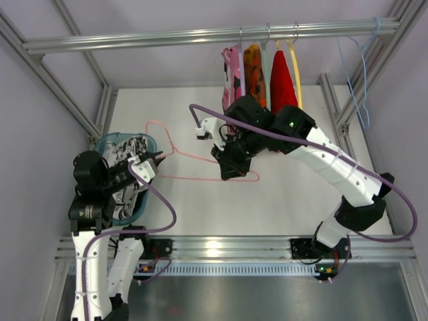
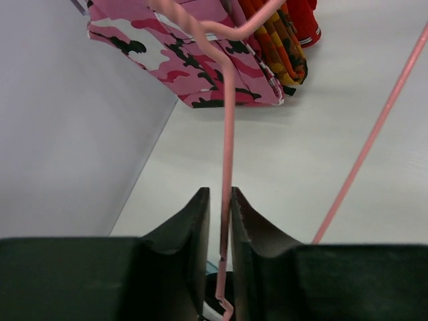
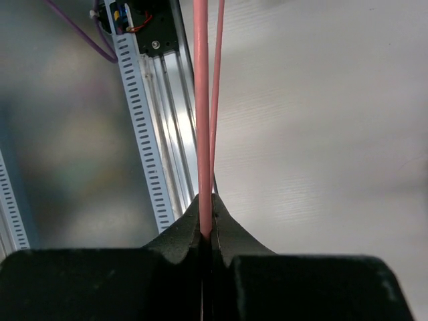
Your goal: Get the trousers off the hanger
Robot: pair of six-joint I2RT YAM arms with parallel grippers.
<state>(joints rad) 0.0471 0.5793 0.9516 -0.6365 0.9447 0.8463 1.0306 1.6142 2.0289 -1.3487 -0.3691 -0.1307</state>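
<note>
Trousers (image 1: 126, 148) lay bunched in a teal basket (image 1: 107, 142) at the left side, apart from the hanger (image 2: 228, 147); only the overhead view showed them. The wrist views showed the grips: the left gripper (image 2: 219, 221) was slightly open around the pink wire and the right gripper (image 3: 206, 200) was clamped on it further along. Bare white table (image 1: 287, 200) lay to the right. Other clothes (image 1: 281, 83) hung from the rail (image 1: 167, 37) behind.

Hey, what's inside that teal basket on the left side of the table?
The trousers, white with black print, lie bunched inside the teal basket. The left arm covers much of the basket, so its lower part and bottom cannot be seen.
</note>
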